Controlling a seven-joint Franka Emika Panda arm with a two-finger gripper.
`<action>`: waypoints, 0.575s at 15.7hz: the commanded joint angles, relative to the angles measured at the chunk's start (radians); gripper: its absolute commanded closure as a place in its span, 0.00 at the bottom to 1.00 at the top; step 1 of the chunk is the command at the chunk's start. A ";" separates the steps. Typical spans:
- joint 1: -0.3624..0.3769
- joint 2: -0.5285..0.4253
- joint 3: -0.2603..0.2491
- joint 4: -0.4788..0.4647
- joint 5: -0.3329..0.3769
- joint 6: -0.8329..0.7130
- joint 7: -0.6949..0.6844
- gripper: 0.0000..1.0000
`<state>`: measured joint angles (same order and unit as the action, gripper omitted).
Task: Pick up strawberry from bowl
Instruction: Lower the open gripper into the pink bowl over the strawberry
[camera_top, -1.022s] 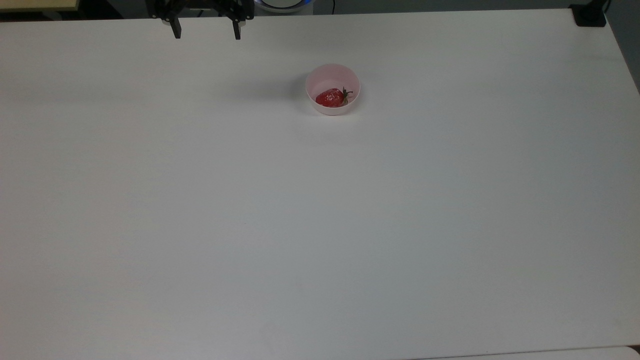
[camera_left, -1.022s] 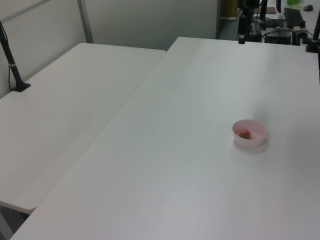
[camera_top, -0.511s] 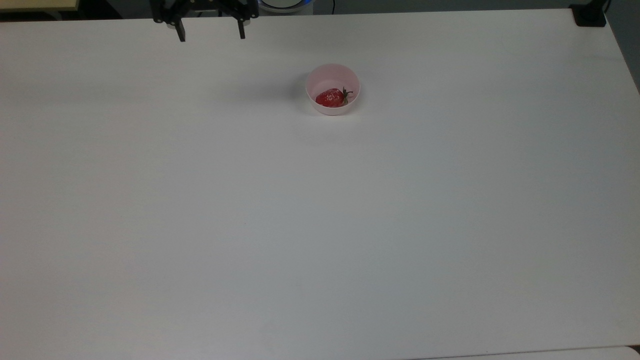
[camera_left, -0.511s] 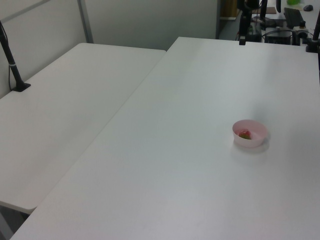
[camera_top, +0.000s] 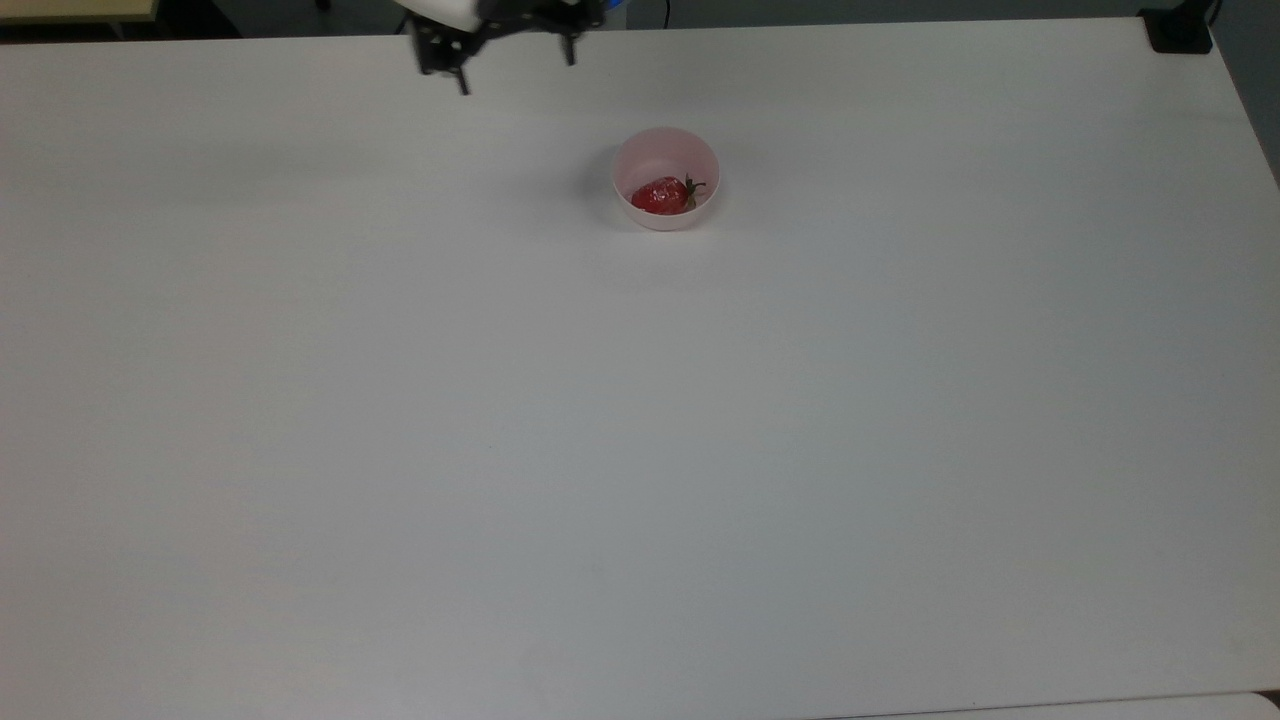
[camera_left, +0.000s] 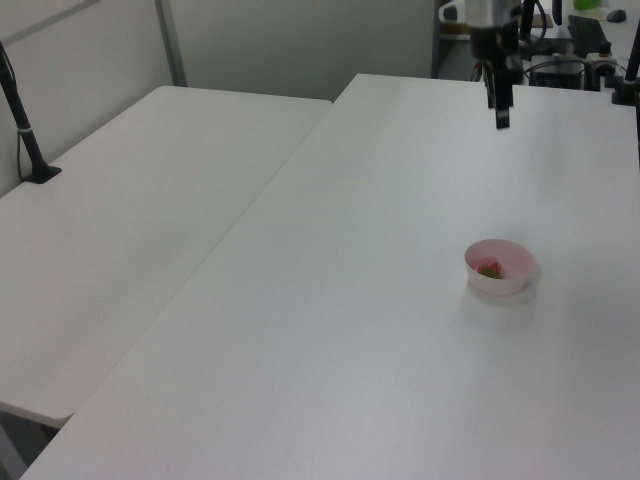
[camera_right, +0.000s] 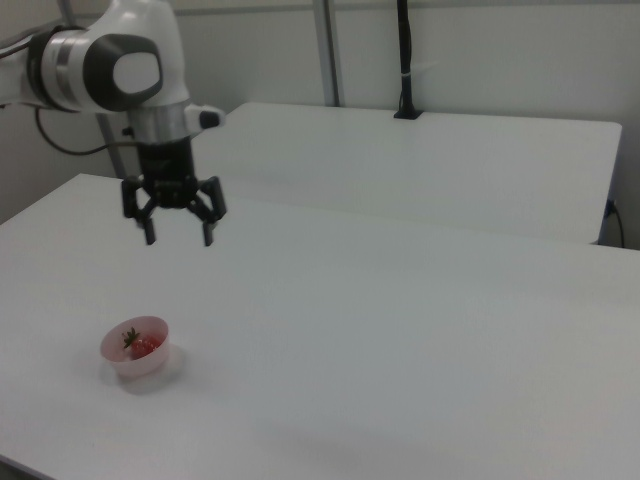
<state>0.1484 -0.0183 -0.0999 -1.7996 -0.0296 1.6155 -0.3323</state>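
— Where is the strawberry (camera_top: 660, 195)?

— Inside the pale pink bowl (camera_top: 665, 145), lying on its side with its green top toward the top view's right. The bowl stands on the white surface (camera_top: 640, 420).

— And the claw (camera_right: 179, 238)?

— Spread wide, holding nothing, fingers pointing down. It hangs in the air above the surface, well apart from the bowl: up and to the right of it in the right view, toward the top edge and left of it in the top view.

— Anything touching the bowl?

— Just the surface beneath it.
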 joint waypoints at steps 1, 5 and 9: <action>0.108 0.000 -0.027 -0.073 -0.016 -0.023 -0.017 0.00; 0.192 0.047 -0.027 -0.121 -0.015 -0.022 0.001 0.00; 0.235 0.067 -0.029 -0.193 -0.015 0.062 0.058 0.00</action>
<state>0.3350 0.0507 -0.1054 -1.9322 -0.0296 1.6098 -0.3041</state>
